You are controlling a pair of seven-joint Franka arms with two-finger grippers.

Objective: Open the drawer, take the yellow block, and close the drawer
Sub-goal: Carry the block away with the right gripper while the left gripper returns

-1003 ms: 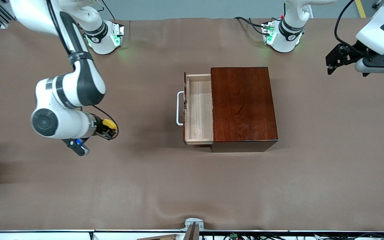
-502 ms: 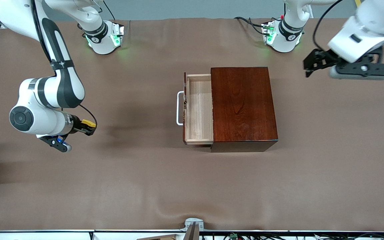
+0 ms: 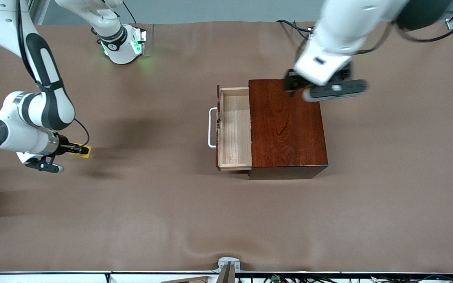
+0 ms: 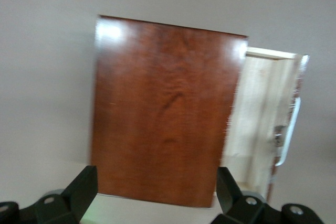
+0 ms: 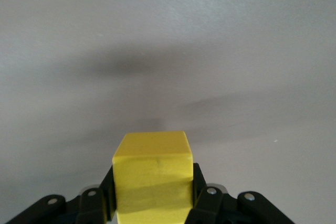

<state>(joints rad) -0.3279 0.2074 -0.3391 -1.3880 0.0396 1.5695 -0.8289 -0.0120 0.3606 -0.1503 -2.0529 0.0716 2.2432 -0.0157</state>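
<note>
since a moment ago both arms are shifting: the right gripper (image 3: 78, 149) is carrying the yellow block (image 3: 82, 150) farther from the wooden box (image 3: 287, 124) toward the right arm's end of the table (image 3: 226, 220), and the left gripper (image 3: 291, 83) is swinging in from the left arm's end of the table and is now hanging over the box's top corner nearest the left arm's base. the right gripper's fingers (image 5: 205, 200) are clenching the block between them, low over bare table well apart from the box. in the left wrist view the left gripper's fingers (image 4: 79, 192) are standing wide apart, released, holding nothing, with the box top showing between them. the drawer (image 3: 234, 129) is sitting pulled out of the box on the side toward the right arm's end, its pale wood floor showing bare, and its white loop handle (image 3: 212, 127) is sticking out of the dark front.
</note>
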